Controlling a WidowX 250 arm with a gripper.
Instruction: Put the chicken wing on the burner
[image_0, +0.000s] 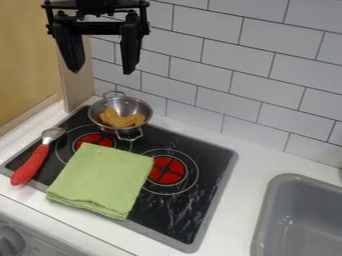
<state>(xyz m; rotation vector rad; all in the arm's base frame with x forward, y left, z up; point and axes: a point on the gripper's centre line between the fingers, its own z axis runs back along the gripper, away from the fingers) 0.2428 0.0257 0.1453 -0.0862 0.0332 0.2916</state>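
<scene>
My gripper (102, 71) hangs open at the upper left, high over the stove's back edge, with nothing between its fingers. Below it, a small metal colander (144, 107) stands at the stove's back left corner. In the colander lies the orange-brown chicken wing (121, 120). The right burner (167, 170) is red with a white ring, its left edge touched by a green cloth. A second red burner (93, 139) sits at the left, partly covered by the cloth.
The folded green cloth (101, 179) lies on the stove's front left part. A spoon with a red handle (31, 165) rests along the stove's left side. At the right is a grey sink (266, 212); a tiled wall (220, 80) rises behind, with a wooden post (77, 89) at the left.
</scene>
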